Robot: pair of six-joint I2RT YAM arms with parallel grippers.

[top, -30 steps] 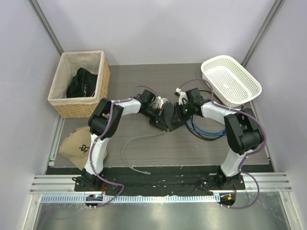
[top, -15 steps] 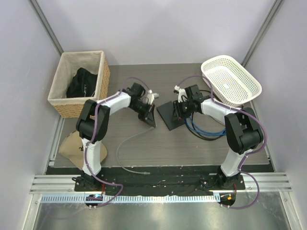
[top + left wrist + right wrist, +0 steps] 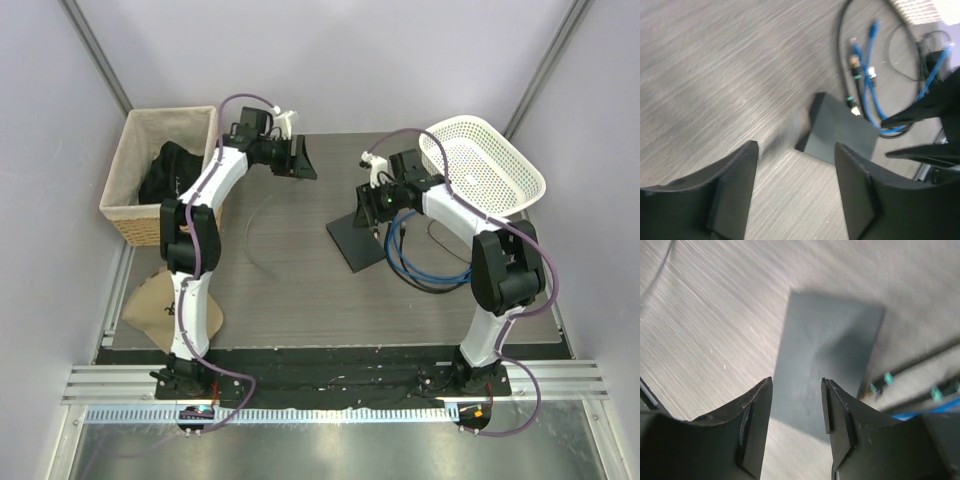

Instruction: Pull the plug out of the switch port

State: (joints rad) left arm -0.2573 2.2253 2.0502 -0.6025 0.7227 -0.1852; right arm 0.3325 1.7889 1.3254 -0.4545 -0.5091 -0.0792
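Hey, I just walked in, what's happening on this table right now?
A two-armed robot is working at a flat black switch box in the middle of the table. The right gripper hovers open just above it, holding nothing. The left gripper, also open and empty, is out by the wicker basket at the far left. A thin grey cable lies loose left of the box; blue cables lie coiled to its right. Whether any plug sits in a port is not visible.

Flat black switch box [image 3: 352,243] lies flat mid-table; grey cable [image 3: 247,230] well apart, left.
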